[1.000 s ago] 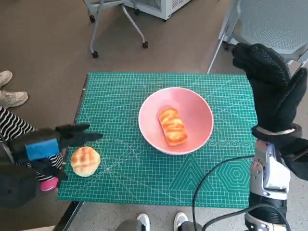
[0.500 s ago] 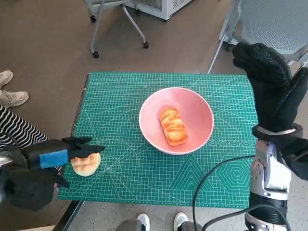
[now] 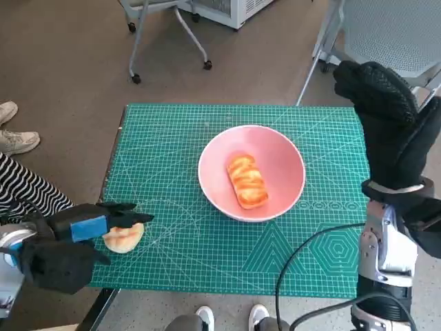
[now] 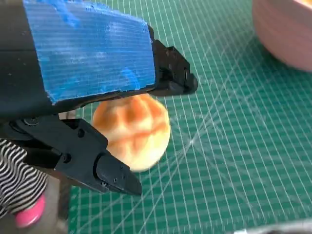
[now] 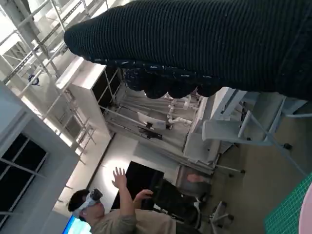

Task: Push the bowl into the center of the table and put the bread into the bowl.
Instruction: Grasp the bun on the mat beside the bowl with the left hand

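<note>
Lowered since a second ago, left hand point(image 3: 69, 238) straddles the round bun point(image 3: 124, 238) near the table's point(image 3: 172, 138) left edge, fingers spread, not clasping; right hand point(image 3: 389, 124) raised, empty

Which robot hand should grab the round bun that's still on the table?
Left. The left hand is right over the round bun, fingers open around it. The right hand is raised beyond the pink bowl, far from the bun.

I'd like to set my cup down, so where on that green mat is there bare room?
Bare mat runs between the pink bowl and the far-left corner, and along the near edge below the bowl. The near-left corner is crowded: the left hand reaches over the round bun.
</note>
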